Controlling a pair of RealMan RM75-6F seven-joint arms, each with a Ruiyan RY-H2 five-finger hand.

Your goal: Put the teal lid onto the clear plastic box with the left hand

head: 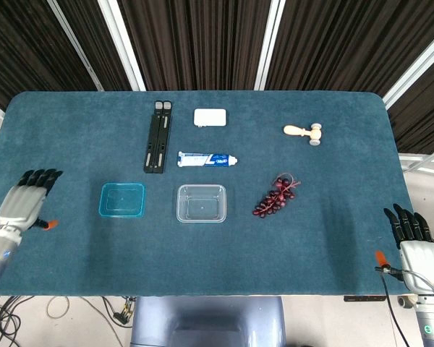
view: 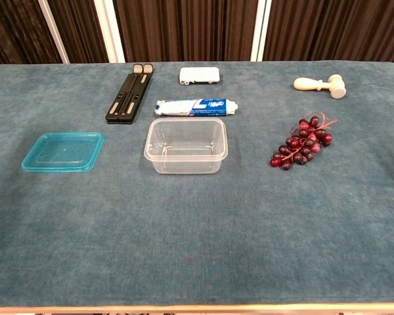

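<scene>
Your clear plastic box sits upright on the blue table with nothing in it; take it as your landmark. The teal lid lies flat on the cloth to the left of the box, apart from it and not yet on it, and it carries nothing either.

Just behind the box lies the toothpaste tube, crosswise and close to the box's far wall without touching it. Farther back from the box is a small white case. Behind the box and to its left, a black folding stand lies flat, running away from you. To the right of the box, well apart, rests a bunch of dark red grapes, and beyond those, toward the far right corner, a small wooden mallet.

Your left hand is over the table's left edge, well to the left of the lid and farther still from the box. Its back faces up, its fingers point away from you, stretched out and side by side, and it holds nothing. Your right hand hangs off the table's near right corner, far to the right of the box, fingers extended and slightly apart, also holding nothing. Only the head view shows either hand.
</scene>
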